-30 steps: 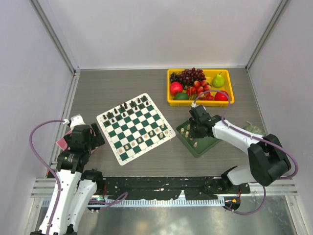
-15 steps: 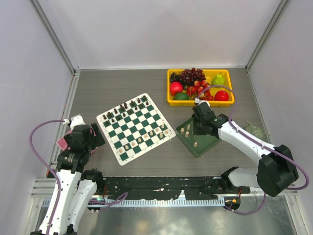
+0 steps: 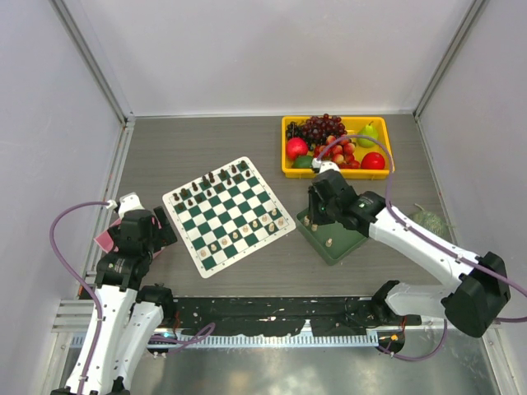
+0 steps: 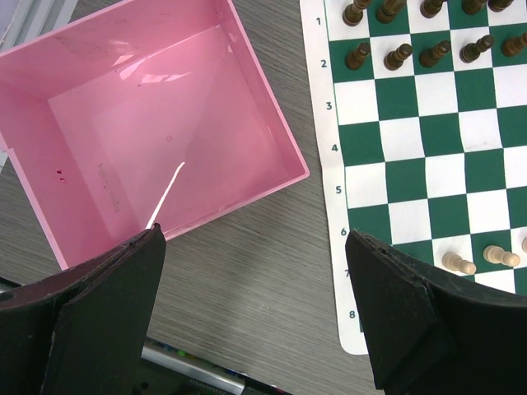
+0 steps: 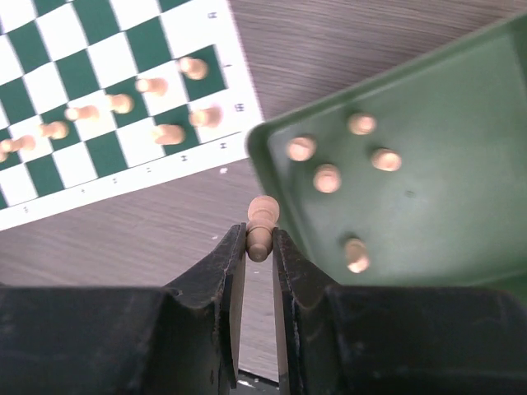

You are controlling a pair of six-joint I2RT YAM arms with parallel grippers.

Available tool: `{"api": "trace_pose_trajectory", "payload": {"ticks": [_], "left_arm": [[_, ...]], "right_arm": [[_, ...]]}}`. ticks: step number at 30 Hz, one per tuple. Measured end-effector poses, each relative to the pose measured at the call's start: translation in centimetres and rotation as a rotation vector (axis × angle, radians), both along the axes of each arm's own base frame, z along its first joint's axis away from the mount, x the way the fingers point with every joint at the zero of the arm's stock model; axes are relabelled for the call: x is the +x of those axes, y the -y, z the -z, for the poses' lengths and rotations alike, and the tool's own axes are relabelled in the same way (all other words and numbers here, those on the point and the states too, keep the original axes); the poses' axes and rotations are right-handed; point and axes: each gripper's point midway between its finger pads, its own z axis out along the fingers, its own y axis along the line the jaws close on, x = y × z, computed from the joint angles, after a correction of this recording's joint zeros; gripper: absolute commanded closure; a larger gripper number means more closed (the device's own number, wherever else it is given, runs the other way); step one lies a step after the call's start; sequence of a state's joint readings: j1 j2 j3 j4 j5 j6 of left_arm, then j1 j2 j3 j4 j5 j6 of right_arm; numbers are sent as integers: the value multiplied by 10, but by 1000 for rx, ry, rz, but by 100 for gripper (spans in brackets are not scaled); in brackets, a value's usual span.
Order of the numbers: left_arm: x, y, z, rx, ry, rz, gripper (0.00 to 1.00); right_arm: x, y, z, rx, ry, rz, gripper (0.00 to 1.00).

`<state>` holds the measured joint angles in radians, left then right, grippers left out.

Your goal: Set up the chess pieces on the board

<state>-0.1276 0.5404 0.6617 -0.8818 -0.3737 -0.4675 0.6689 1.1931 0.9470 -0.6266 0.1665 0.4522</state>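
Cream pawn (image 5: 262, 220) pinched in the right gripper (image 5: 259, 247), fingers narrow, long axis along them, head pointing toward the wrist, beside a corner of the green tray (image 5: 428, 222), board (image 5: 49, 99) near, left gripper (image 4: 255, 243) wide, empty.

The board (image 3: 229, 216) lies skewed at the middle of the desk (image 3: 206, 136). Chess pieces (image 3: 255, 224) stand along its lower edge and the opposing set (image 3: 210, 179) along its upper edge. Just right of the board sits a square tray (image 3: 350, 243) with more pieces in it, and behind that, in the upper right of the frame, a bin of fruit (image 3: 380, 171). A box (image 4: 148, 123) sits left of the board, at the left of the frame. A lone chess piece (image 5: 262, 216) is pinched in the right claw (image 5: 259, 237), above the desk beside the tray's rim, between tray and board.
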Motion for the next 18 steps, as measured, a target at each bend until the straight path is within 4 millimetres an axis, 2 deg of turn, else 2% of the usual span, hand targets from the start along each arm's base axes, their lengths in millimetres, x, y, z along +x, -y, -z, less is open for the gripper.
{"api": "trace_pose_trajectory", "payload": {"ticks": [5, 13, 18], "left_arm": [[0, 0, 0, 0, 0, 0, 1], [0, 0, 0, 0, 3, 0, 1], [0, 0, -1, 0, 3, 0, 1]], "right_arm": [[-10, -46, -5, 16, -7, -105, 82], [-22, -110, 14, -25, -60, -236, 82], [-20, -141, 30, -57, -79, -291, 81]]}}
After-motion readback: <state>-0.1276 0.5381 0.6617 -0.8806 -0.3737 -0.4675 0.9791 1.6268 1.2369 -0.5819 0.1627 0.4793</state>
